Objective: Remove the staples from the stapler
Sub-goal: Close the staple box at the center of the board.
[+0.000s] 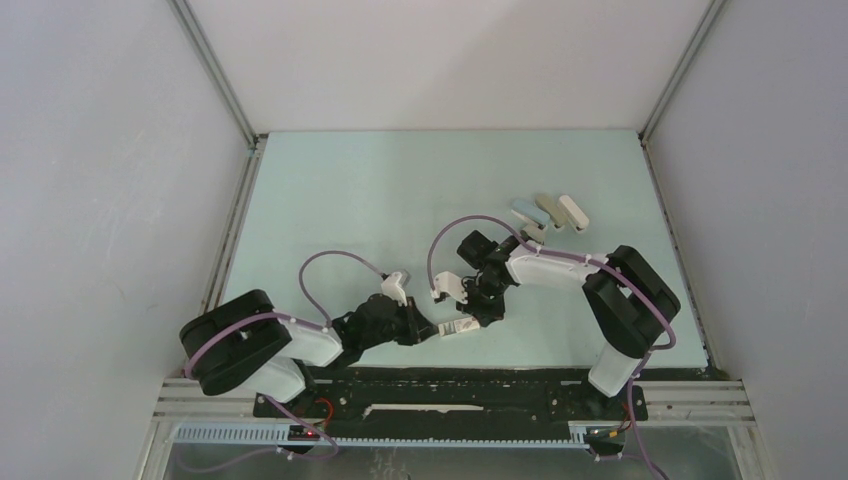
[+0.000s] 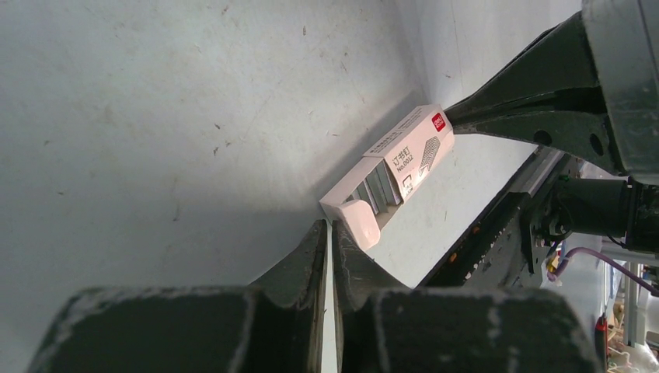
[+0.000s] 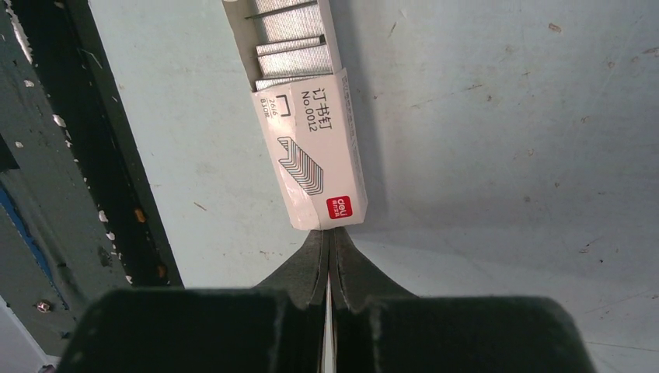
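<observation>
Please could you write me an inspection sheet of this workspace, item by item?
Surface: pale green table, small specks and scuffs.
Job's things: pale-blue stapler far right, untouched; staples showing in the open white box.
Clutter: beige stapler and white stapler beside the blue one.
Grippers: left gripper shut, tips at the box's open end; right gripper shut, tips against its closed end.
Cables: purple cables loop above both arms.
Surroundings: plain grey walls; metal rail at near edge.
</observation>
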Action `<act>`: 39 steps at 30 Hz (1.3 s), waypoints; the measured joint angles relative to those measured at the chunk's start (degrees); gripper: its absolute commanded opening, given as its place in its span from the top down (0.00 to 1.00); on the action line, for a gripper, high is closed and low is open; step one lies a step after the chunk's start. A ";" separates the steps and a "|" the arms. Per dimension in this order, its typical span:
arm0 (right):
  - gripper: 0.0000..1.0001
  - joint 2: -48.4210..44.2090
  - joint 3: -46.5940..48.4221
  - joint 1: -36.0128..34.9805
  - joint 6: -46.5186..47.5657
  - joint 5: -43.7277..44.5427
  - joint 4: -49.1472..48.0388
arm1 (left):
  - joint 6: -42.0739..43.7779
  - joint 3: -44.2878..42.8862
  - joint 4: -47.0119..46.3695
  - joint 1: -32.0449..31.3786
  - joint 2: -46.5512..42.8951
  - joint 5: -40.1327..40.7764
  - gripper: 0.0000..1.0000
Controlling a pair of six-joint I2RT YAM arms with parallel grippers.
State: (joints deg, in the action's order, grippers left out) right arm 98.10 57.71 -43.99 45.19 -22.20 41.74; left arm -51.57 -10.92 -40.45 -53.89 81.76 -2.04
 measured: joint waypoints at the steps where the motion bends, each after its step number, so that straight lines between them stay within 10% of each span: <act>1: 0.96 0.07 0.09 -0.07 -0.17 0.07 0.02 | 0.00 0.00 0.00 0.00 0.00 -0.02 0.89; 26: 0.95 0.70 0.74 -0.44 -0.63 0.33 0.26 | 0.02 4.31 7.98 -0.11 -13.57 4.74 0.73; 39: 0.95 0.70 0.79 -0.70 -0.66 0.68 0.26 | -4.00 5.27 -7.58 -0.11 -1.31 2.75 0.70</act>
State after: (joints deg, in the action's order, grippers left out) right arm 98.80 58.50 -44.69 44.53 -21.52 42.00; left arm -55.57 -5.65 -48.03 -54.00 80.44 0.71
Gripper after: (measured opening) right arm 0.049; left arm 0.291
